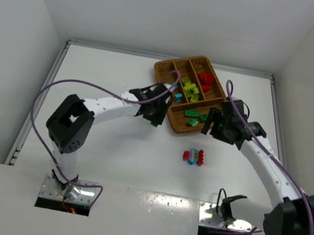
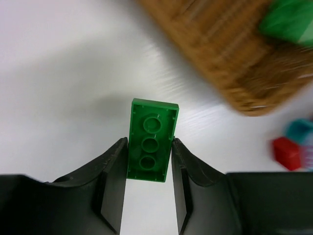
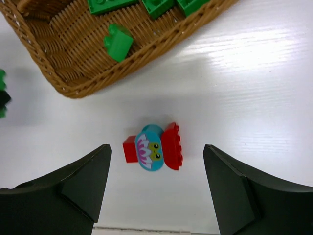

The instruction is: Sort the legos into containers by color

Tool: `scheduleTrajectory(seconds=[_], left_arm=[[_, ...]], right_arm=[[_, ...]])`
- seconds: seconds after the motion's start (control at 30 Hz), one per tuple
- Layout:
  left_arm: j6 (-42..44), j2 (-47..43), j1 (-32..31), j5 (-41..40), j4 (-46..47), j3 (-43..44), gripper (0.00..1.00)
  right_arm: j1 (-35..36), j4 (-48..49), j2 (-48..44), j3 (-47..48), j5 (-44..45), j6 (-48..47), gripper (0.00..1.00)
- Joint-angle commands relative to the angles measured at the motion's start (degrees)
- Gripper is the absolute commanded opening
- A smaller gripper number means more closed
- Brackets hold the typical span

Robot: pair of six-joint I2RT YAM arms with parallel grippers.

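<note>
The left gripper (image 2: 149,147) is closed on one dark green brick (image 2: 152,129); its two fingers (image 2: 113,169) press the long sides of the brick, and the hollow underside of the brick faces the wrist camera. This brick is outside the wicker tray (image 1: 164,67), just beside the near left corner of the tray, over the white table (image 1: 107,157); whether it touches the table I cannot tell. The right gripper (image 3: 156,152) stands wide and holds nothing. It hangs at the near right side of the tray, and in its wrist view a red and cyan clump (image 3: 172,146) lies on the table between its open fingers, near the rim of the tray but not touching it. Inside the tray, the red bricks (image 1: 206,80) lie in the long section on the right side, the yellow-green bricks (image 1: 190,90) in the middle long section, and a cyan brick (image 1: 177,97) at the near end of the left long section. Several dark green bricks (image 1: 196,115) lie in the crosswise section at the near end of the tray.
</note>
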Motion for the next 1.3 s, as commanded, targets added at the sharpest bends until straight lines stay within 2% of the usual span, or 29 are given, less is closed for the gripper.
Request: scheduleTrajectory(seconds=[0.0,0.13,0.27,0.3,0.43,0.53,0.57,0.63,0.67,0.83,0.9,0.97,1.0,1.1,1.27], left_arm=[[0.4,-3.3,0.5,7.2,3.0,6.1,0.0],[-0.7,5.2,-0.8,12.8,3.0,15.2,0.0],[-1.7,13.8,-1.9,11.4,0.7,26.3,0.0],[-1.7,16.5,-1.9,11.4,-0.1,28.6,0.0],[-1.7,19.7,-1.9,11.9,-0.6,30.9,0.0],[-1.7,20.4,-1.9,12.4,-1.2,31.6,0.35],[-1.7,20.4,-1.9,12.9,-1.2,31.6,0.52],[-1.7,19.1,-1.9,14.6,-1.2,31.6,0.61],[-1.7,17.4,-1.9,14.6,-1.2,30.9,0.72],[-1.1,10.1,-1.9,13.9,-2.5,27.1,0.86],[-0.6,7.3,-1.9,13.9,-2.5,25.4,0.86],[-0.6,2.4,-1.9,12.9,-3.0,22.0,0.86],[-1.1,-1.0,-0.7,12.8,-3.0,20.5,0.86],[-2.6,-6.0,1.4,12.2,-3.0,14.7,0.86],[-6.4,-15.9,6.6,4.3,-1.4,4.5,0.86]], right_arm=[[-0.3,-2.8,-5.7,-2.5,0.9,0.7,0.77],[0.3,-4.6,-10.2,-5.6,0.4,2.2,0.77],[0.3,-5.8,-12.7,-9.2,-0.2,2.7,0.8],[0.3,-5.2,-13.6,-9.9,-1.5,3.3,0.77],[0.3,-4.5,-13.7,-11.9,-6.0,5.5,0.76],[0.3,-2.5,-11.4,-13.7,-8.8,8.2,0.74],[0.3,-1.7,-9.9,-15.0,-9.5,8.2,0.74],[0.8,0.7,-9.2,-16.1,-10.1,8.2,0.74],[0.8,1.6,-8.4,-16.8,-10.1,8.2,0.74],[0.8,9.8,-2.4,-16.8,-12.1,5.3,0.77],[0.8,11.8,2.3,-16.3,-12.1,4.8,0.78],[0.8,16.8,4.9,-16.8,-15.8,4.1,0.8],[0.8,22.3,6.8,-18.6,-20.9,4.1,0.81],[3.0,26.3,10.0,-20.1,-26.4,4.1,0.81],[18.7,24.6,13.6,-15.0,-26.4,2.0,0.81]])
